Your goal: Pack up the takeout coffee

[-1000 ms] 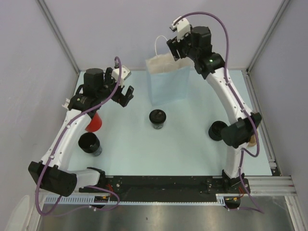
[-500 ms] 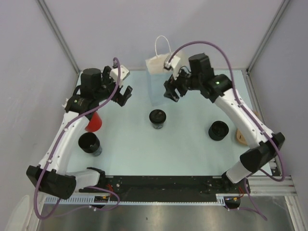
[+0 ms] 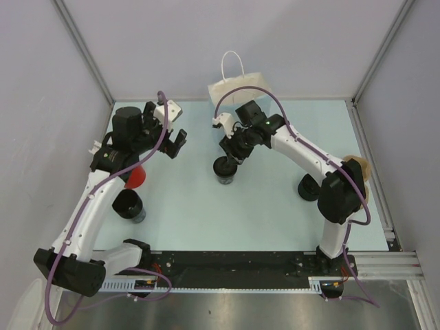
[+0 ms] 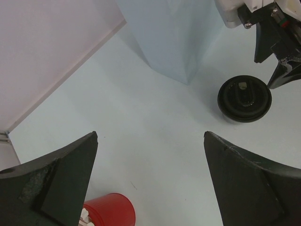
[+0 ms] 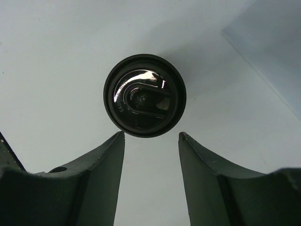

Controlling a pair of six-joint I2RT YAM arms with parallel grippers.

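Right pincer (image 5: pixel 151 137) half open just short of the takeout coffee (image 5: pixel 145 96); left pincer (image 4: pixel 150 137) open, well apart

Bright, even light falls from overhead, and shadows stay soft and short. In the top view everything is sharp; the wide lens leans the wall posts outward at the left and right edges, and the metal strip (image 3: pixel 240 309) at the near edge shows a dull sheen. The pale table (image 3: pixel 275 213) is evenly lit, with no hot spots. In the right wrist view, white glare streaks the glossy lid of the takeout coffee (image 5: pixel 144 96), which casts a faint grey shadow towards the paper bag (image 5: pixel 277 42). The fingers (image 5: pixel 94 183) of the right gripper (image 5: pixel 151 155) are dark and slightly soft. In the left wrist view, the fingers (image 4: pixel 56 183) of the left gripper (image 4: pixel 150 188) are near-black, with little detail visible.
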